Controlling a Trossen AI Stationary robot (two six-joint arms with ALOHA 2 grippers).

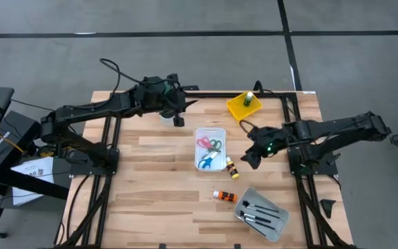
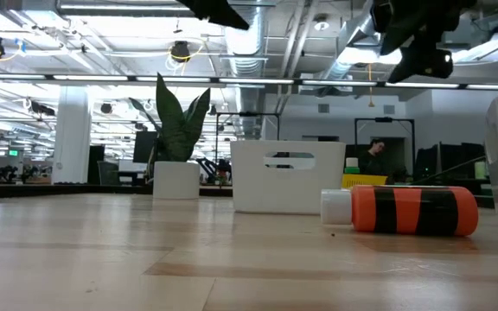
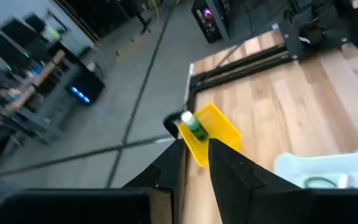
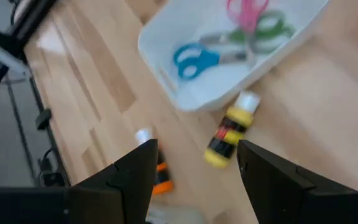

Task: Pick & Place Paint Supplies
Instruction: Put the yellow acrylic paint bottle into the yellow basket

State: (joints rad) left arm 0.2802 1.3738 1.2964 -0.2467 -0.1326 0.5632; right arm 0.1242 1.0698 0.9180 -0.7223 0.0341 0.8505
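Paint supplies are partly sorted on my table, and two bottles lie loose. My left gripper (image 1: 179, 111) hangs at the far edge of the table, well apart from all supplies; its fingers (image 3: 229, 171) stand nearly together with only a thin gap, and they hold nothing. Ahead of it is the yellow tray (image 3: 211, 132) with the green bottle (image 3: 193, 125) upright inside. My right gripper (image 4: 194, 165) has its fingers about half open and empty, and it hovers above the table. Just before it the yellow bottle (image 4: 230, 129) lies on its side, touching the wall of the white tray (image 4: 166, 68), where the scissors (image 4: 199, 56) rest. The orange bottle (image 1: 224, 196) lies nearer to the grey tray (image 1: 280, 225) with the brushes (image 1: 259, 210). I judge the danger is here: a lying bottle can roll when one finger touches it first. Also, coming down close to the white tray, I could push that tray.
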